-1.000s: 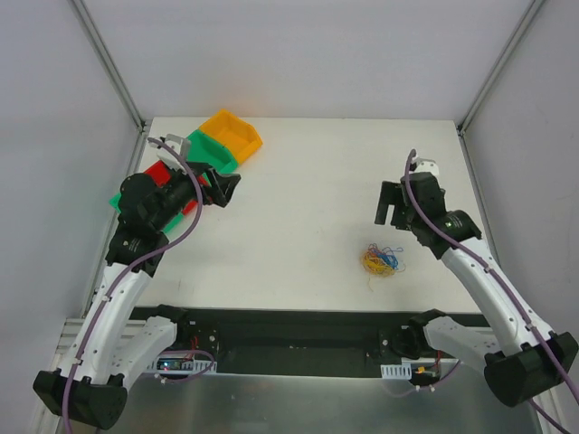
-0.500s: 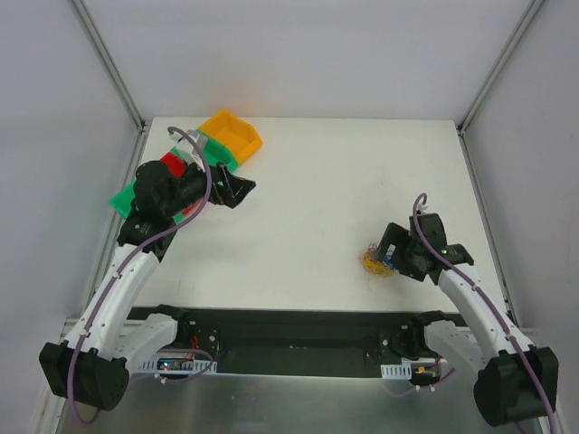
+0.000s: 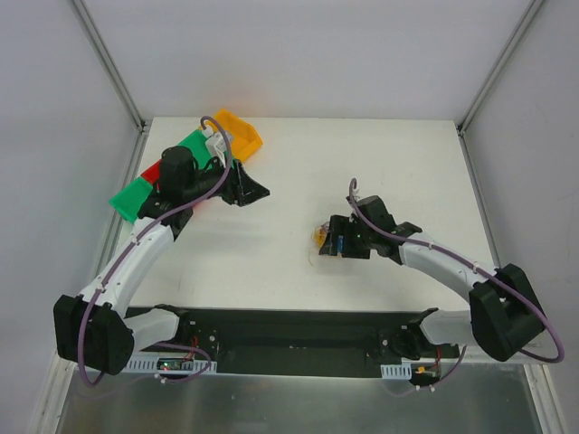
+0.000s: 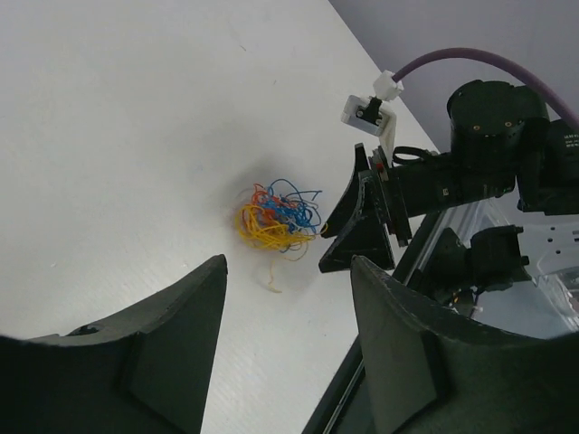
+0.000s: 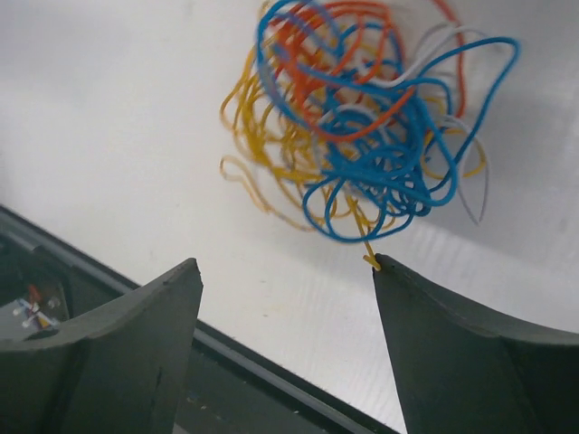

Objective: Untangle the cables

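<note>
The cables (image 3: 317, 237) are a small clump of thin orange, yellow, blue and white wires lying on the white table near its middle front. My right gripper (image 3: 329, 240) is low at the clump's right side, open and empty. In the right wrist view the clump (image 5: 362, 117) lies just beyond the open right gripper (image 5: 287, 267), and one yellow wire end touches the right fingertip (image 5: 384, 271). My left gripper (image 3: 251, 191) is open and empty, raised left of the clump. The left wrist view shows the clump (image 4: 276, 217) beyond the open left gripper (image 4: 288, 267).
Orange (image 3: 239, 132), green (image 3: 132, 195) and red (image 3: 152, 171) bins stand in a row at the table's back left, under my left arm. The table's dark front rail (image 5: 81, 289) runs in front of the right gripper. Frame posts stand at the back corners.
My right gripper dropped to the clump and swept left, and the clump moved left with it. My left gripper swung right, away from the bins toward the table's middle.
</note>
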`<move>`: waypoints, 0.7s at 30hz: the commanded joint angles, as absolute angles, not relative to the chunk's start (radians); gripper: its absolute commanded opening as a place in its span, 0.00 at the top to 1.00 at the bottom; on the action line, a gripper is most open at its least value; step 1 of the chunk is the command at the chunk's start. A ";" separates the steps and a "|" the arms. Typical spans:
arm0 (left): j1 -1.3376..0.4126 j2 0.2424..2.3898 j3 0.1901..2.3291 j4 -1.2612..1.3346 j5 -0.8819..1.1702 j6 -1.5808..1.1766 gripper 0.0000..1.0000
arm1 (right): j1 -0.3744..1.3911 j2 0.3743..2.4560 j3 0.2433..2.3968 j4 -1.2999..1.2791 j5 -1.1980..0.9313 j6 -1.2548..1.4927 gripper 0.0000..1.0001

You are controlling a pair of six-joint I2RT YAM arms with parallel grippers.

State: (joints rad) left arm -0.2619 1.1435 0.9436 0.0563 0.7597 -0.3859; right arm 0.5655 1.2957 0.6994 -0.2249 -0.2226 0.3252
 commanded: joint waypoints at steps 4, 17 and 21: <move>-0.321 1.256 0.994 0.077 0.831 -0.419 0.51 | 0.606 1.172 0.696 -0.211 -0.181 0.319 0.18; -0.445 1.621 1.048 0.069 0.960 -0.516 0.60 | 0.589 1.219 0.838 -0.357 0.011 0.133 0.32; -0.508 1.742 1.091 0.069 0.968 -0.434 0.51 | 0.583 1.247 0.822 -0.313 -0.063 0.141 0.33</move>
State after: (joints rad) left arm -0.4553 1.6611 1.0233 0.0582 0.9176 -0.5079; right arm 0.5922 1.2263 0.8032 -0.3431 -0.0154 0.1646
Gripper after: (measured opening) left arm 0.463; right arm 0.677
